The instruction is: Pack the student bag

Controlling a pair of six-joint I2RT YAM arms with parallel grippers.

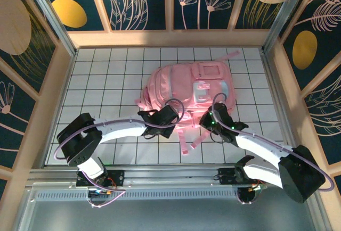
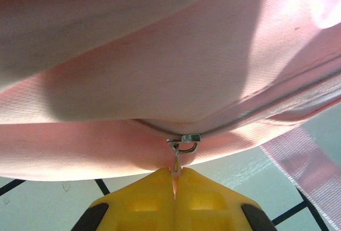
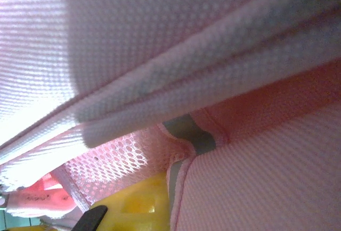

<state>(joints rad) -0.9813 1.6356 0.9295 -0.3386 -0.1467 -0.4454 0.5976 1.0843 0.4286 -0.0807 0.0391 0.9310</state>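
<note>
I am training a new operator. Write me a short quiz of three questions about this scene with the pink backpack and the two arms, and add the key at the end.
1. True or false: the large pink fabric backpack stands upright on the white tiled table.
2. What does the left gripper pinch? A: a shoulder strap. B: the zipper pull. C: nothing.
3. Fill the gap: the right gripper is ___ on the backpack's fabric edge.

Key
1. False: it lies flat, front pockets up.
2. B.
3. shut.
</note>
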